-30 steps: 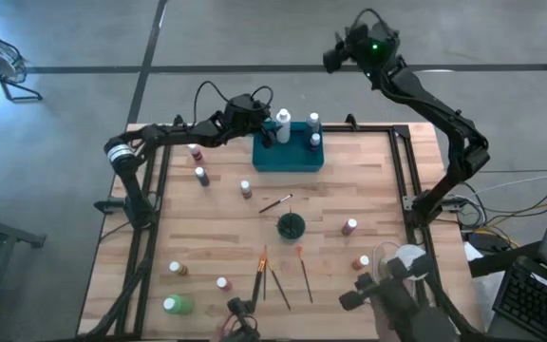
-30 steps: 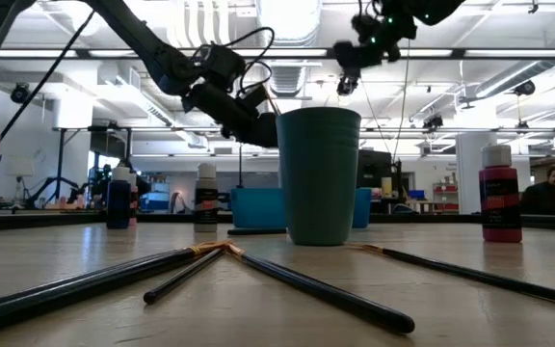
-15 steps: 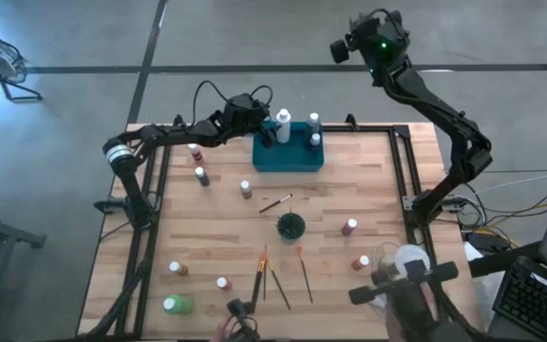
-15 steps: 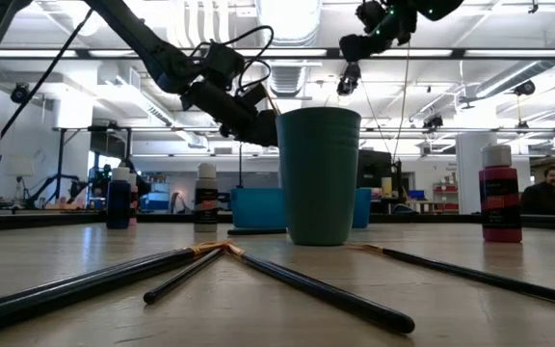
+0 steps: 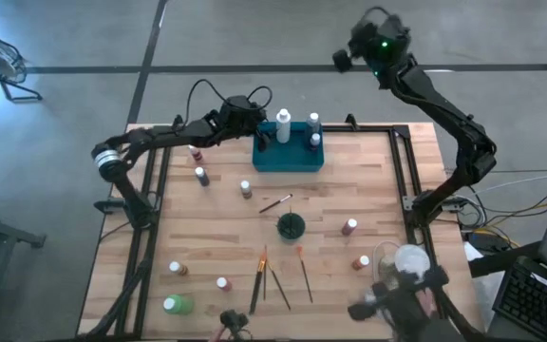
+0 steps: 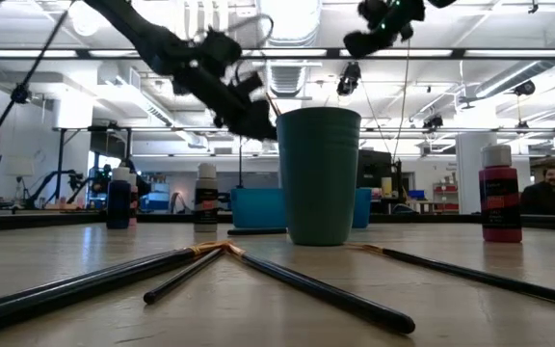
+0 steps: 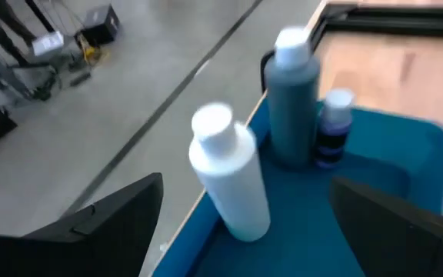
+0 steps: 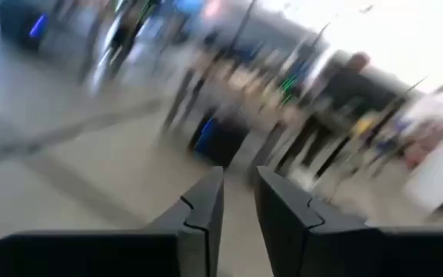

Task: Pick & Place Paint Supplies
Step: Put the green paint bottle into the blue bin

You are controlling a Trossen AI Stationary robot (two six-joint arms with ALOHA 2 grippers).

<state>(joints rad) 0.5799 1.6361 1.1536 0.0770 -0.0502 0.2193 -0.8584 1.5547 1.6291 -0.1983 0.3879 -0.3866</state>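
Left gripper fingers are spread wide and released, nothing held; they flank a white bottle standing in the teal tray, with a taller grey bottle and a small dark-blue bottle just beyond it. In the high view the left gripper sits at the tray's far-left corner. Right gripper fingers are nearly together with a narrow gap, empty; that arm is raised off the far-right side of the counter, its gripper out over the floor, moving. Progress is judged early: three bottles are in the tray, and the rest is unplaced. Still loose on the counter: small bottles far-left, mid, right and near-left, a green bottle at the near-left corner, a brush mid-counter, and a brush cluster near the front. The dark green cup stands mid-counter; whether anything is in it cannot be told. The left wrist view alone shows the white bottle standing free between the fingers; the high view alone gives the count of leftovers. The low view shows the brushes lying flat in front of the cup, and a person at the far right of the room.
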